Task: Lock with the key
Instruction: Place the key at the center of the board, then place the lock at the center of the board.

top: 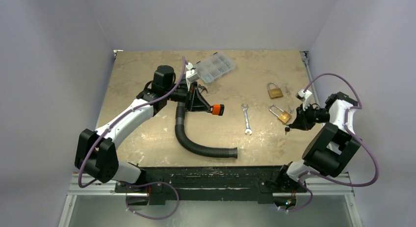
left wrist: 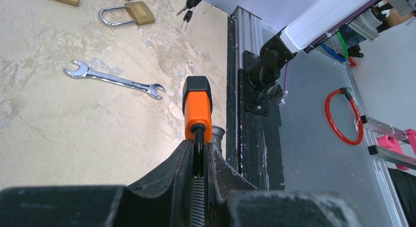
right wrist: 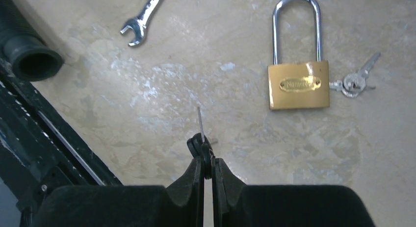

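My left gripper (top: pixel 208 108) (left wrist: pixel 203 147) is shut on the black shackle of an orange padlock (top: pixel 219 109) (left wrist: pixel 197 105) and holds it out over the table. My right gripper (top: pixel 292 124) (right wrist: pixel 206 161) is shut on the black head of a key (right wrist: pixel 200 138). Its thin blade points away from the fingers. A second key hangs beside it (left wrist: pixel 185 18). The key is apart from the orange padlock, far to its right. A brass padlock (top: pixel 281 114) (right wrist: pixel 298 83) with a closed shackle lies just ahead of the right gripper, and small silver keys (right wrist: pixel 355 81) lie beside it.
A second brass padlock (top: pixel 275 91) lies farther back. A silver wrench (top: pixel 247 119) (left wrist: pixel 115 80) lies mid-table. A black corrugated hose (top: pixel 196 144) (right wrist: pixel 30 60) curves to the front edge. A clear organizer box (top: pixel 216 67) stands at the back.
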`<state>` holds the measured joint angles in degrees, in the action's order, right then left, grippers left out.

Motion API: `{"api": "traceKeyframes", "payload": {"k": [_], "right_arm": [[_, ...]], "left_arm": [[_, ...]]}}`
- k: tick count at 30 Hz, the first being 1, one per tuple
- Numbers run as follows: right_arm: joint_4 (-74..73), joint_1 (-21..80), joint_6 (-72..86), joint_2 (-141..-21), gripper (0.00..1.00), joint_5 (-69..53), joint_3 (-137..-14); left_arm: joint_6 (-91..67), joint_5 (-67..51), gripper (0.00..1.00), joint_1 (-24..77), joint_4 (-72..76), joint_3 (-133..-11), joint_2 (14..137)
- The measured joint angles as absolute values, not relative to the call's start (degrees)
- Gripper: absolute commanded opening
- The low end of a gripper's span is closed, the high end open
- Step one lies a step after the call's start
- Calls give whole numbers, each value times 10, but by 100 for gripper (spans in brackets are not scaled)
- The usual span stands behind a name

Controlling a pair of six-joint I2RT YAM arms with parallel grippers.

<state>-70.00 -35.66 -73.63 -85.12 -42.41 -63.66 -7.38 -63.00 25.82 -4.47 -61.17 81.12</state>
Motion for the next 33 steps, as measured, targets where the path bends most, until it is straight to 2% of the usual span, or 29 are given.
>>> {"api": "traceKeyframes", "payload": {"k": [9,15,21,25,27,29,33], "right_arm": [[-570,-357,-700,-867,2,-333,-569],[-506,-358,-685,-888,49,-289,-552],[-494,-358,-680,-879,74,-281,-551],[-517,-357,-682,-845,95,-300,-562],[-530,-354,-683,-820,99,-319,-573],[-538,-346,-681,-784,99,-343,-584],[-541,-266,-656,-703,99,-378,-587]], "left_arm": [[-73,-625,0,258,-45,-611,811],[-73,-621,0,260,-44,-610,811],[-73,-616,0,267,-44,-608,814],[-74,-609,0,280,-44,-604,824],[-79,-604,0,288,-44,-602,830],[-84,-599,0,294,-43,-602,837],[-111,-595,0,301,-31,-602,856]]}}
